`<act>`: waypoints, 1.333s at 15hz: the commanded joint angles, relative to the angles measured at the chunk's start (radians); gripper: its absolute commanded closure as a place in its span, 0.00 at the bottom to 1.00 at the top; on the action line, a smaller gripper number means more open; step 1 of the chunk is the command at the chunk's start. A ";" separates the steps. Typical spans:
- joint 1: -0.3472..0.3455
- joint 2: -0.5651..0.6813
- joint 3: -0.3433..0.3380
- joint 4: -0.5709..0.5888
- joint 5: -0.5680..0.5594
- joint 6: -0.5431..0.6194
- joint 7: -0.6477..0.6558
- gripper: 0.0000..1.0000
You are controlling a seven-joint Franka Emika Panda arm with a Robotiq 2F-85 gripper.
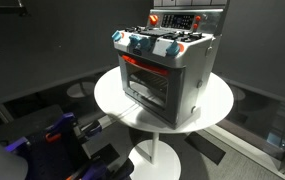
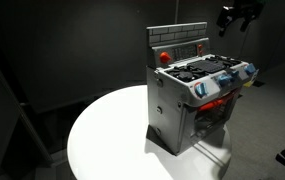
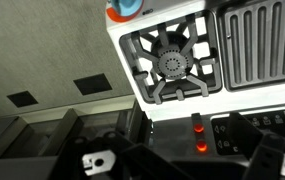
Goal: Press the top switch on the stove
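A: Starting at the left, what do we see around it?

B: In an exterior view we see a cluster of blue, purple and orange parts (image 1: 60, 130) low at the left, below the edge of the round white tabletop (image 1: 110, 98). We cannot tell what they are.

A: And the stove?

B: The stove (image 2: 187, 110) stands upright on the tabletop, toward its right side in an exterior view, near the rim. We see blue-and-white knobs (image 2: 225, 80) along its front and the red-orange oven handle (image 2: 217, 102) under them. The back panel (image 2: 177, 40) rises at the rear, with a red button (image 2: 164, 57) at its left end.

A: Where is the hand?

B: The hand (image 2: 238, 18) hangs in the air at the upper right, higher than the back panel and well apart from the stove. Its fingers stand apart and hold nothing.

A: What does the wrist view give us?

B: We look down on a dark burner (image 3: 172, 65) with a ribbed grill plate (image 3: 262, 45) to its right, and two small red spots (image 3: 199, 127) below them.

A: Any writing?

B: The markings on the back panel are too small for us to read.
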 commanded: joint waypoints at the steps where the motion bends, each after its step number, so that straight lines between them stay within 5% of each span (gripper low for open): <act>1: 0.035 0.015 -0.037 0.015 -0.003 -0.014 0.002 0.00; 9: 0.043 0.044 -0.050 0.044 -0.024 -0.018 0.036 0.00; 20: 0.057 0.147 -0.108 0.095 -0.049 0.145 0.105 0.00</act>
